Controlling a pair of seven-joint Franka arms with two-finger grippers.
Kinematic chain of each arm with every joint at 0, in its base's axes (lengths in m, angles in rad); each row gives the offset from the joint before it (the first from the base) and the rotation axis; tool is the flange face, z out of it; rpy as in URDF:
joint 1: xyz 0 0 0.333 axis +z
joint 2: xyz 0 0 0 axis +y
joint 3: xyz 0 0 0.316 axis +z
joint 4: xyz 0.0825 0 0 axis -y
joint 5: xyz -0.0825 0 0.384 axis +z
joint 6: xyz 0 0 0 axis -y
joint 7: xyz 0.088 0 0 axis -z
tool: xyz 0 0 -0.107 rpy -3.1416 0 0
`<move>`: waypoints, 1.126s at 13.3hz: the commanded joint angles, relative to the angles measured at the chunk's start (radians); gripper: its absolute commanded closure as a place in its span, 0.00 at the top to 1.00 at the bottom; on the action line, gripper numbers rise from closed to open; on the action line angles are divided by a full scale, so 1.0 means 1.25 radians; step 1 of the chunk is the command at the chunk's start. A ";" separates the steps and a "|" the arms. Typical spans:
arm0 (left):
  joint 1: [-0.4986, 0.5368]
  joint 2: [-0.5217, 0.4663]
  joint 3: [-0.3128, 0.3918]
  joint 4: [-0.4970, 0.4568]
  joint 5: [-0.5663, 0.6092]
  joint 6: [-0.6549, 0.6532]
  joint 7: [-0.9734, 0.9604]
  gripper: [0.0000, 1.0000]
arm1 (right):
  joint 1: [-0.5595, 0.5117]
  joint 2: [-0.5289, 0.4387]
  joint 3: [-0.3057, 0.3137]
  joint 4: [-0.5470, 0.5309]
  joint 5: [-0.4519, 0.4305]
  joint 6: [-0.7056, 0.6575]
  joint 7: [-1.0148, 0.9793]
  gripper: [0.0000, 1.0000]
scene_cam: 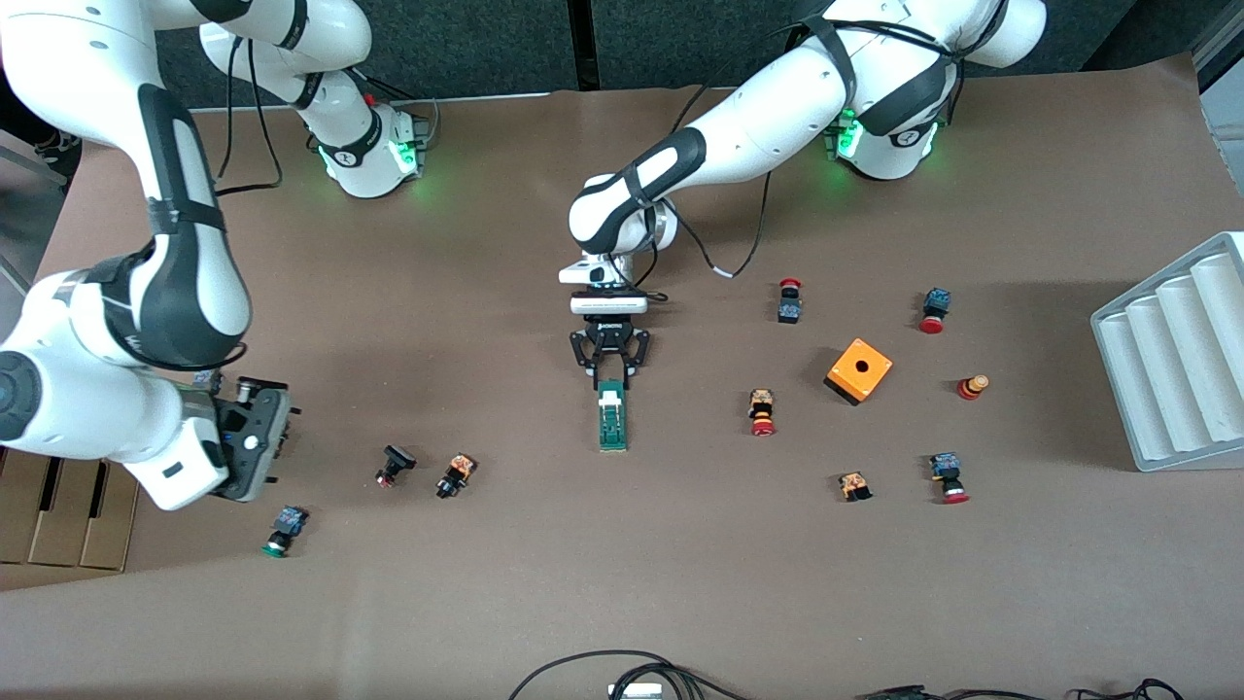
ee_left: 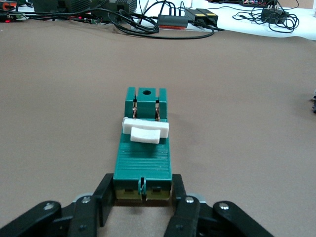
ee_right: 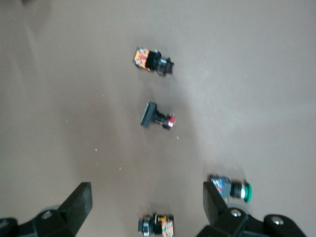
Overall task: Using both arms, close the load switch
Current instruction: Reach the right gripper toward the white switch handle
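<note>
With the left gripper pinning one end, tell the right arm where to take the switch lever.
Take the white lever across its wide bar, from above. It stands proud of the load switch, mid-length, clear of the left gripper at the end toward the bases.

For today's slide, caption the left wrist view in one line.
Left gripper shut on one end of the green load switch, white lever facing up.

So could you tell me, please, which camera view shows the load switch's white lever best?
The left wrist view: the white lever fills the middle of the load switch, seen close, with the left tool clamped on the switch's end. The front view shows the switch small, its lever just a pale patch. The right wrist view does not show it.
</note>
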 commanded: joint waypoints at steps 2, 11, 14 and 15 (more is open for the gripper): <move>-0.013 0.011 0.009 0.016 0.017 -0.007 -0.018 0.53 | 0.046 0.014 -0.007 0.013 0.016 0.033 0.002 0.99; -0.013 0.011 0.009 0.014 0.017 -0.023 -0.008 0.49 | 0.163 0.077 -0.007 0.013 0.055 0.083 0.068 0.99; -0.013 0.011 0.009 0.014 0.017 -0.023 -0.009 0.49 | 0.208 0.086 -0.007 0.013 0.055 0.095 0.163 0.99; -0.013 0.011 0.009 0.014 0.017 -0.023 -0.009 0.49 | 0.225 0.091 -0.007 0.013 0.056 0.110 0.170 0.99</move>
